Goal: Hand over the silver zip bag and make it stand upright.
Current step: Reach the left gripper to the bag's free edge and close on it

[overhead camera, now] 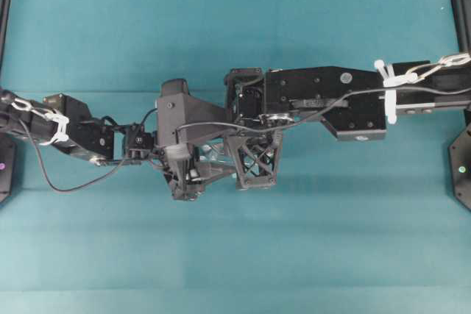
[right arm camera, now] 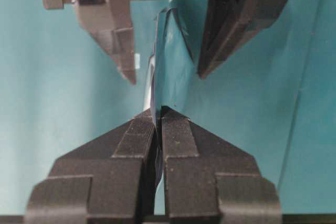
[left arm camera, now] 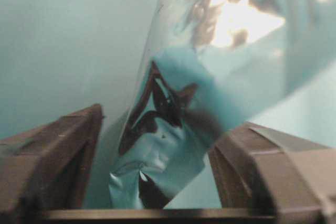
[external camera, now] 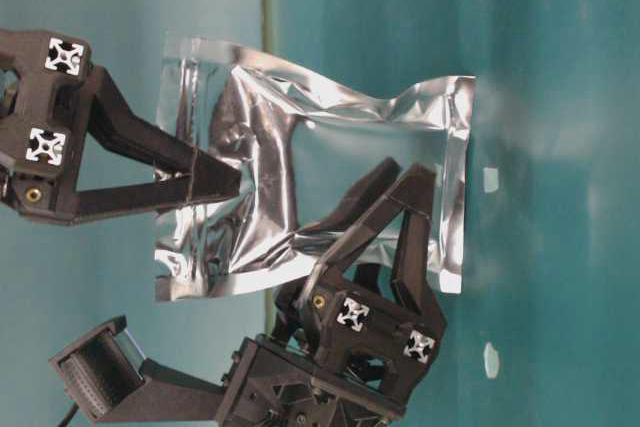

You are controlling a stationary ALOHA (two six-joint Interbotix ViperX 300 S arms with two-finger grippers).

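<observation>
The silver zip bag (external camera: 330, 157) is a crinkled foil pouch held up off the teal table. My right gripper (external camera: 225, 182) is shut on one of its edges; in the right wrist view the ribbed pads (right arm camera: 176, 135) clamp the thin foil (right arm camera: 160, 61) at the right gripper's tip (right arm camera: 159, 111). My left gripper (external camera: 405, 182) faces it from the opposite end, open. Its fingers (right arm camera: 123, 51) stand on either side of the bag. In the left wrist view the bag (left arm camera: 173, 145) hangs between the jaws of the left gripper (left arm camera: 170, 119), with a gap on each side. From overhead the arms hide almost all of the bag.
The teal table (overhead camera: 235, 255) spreads all round the two arms, which meet near its middle. Two tiny white specks (external camera: 490, 179) (external camera: 490, 359) lie on the surface. Black frame posts (overhead camera: 460, 5) stand at the table's side edges.
</observation>
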